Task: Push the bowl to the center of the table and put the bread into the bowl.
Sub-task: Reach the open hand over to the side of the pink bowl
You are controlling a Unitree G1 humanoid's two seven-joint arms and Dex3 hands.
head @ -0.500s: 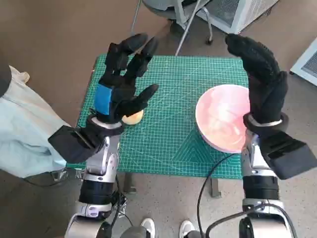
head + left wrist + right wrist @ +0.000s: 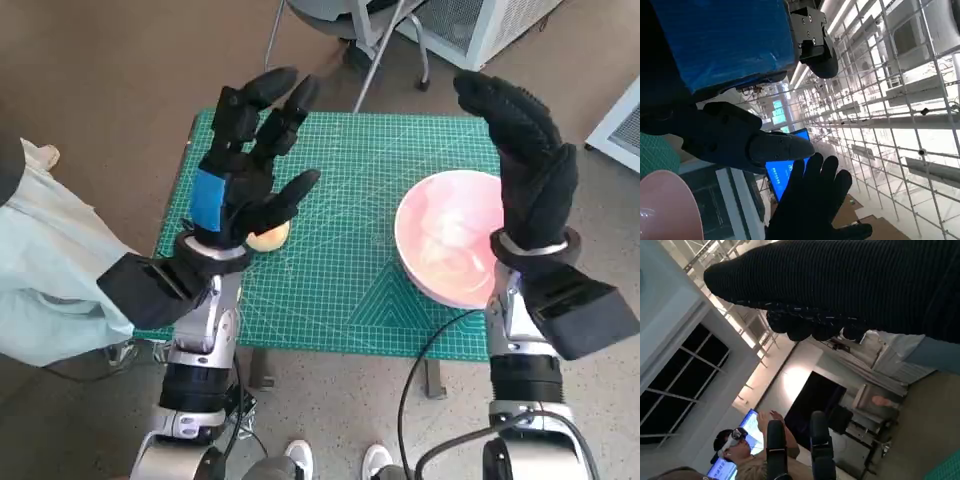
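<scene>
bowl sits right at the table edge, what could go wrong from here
The pink bowl overhangs the near right edge of the green mat; a push from the raised right hand that lands high or off-centre could tip it or slide it off. The bread lies mostly hidden under the left hand, so a reach from the head view may misjudge it and nudge it toward the left edge.
</scene>
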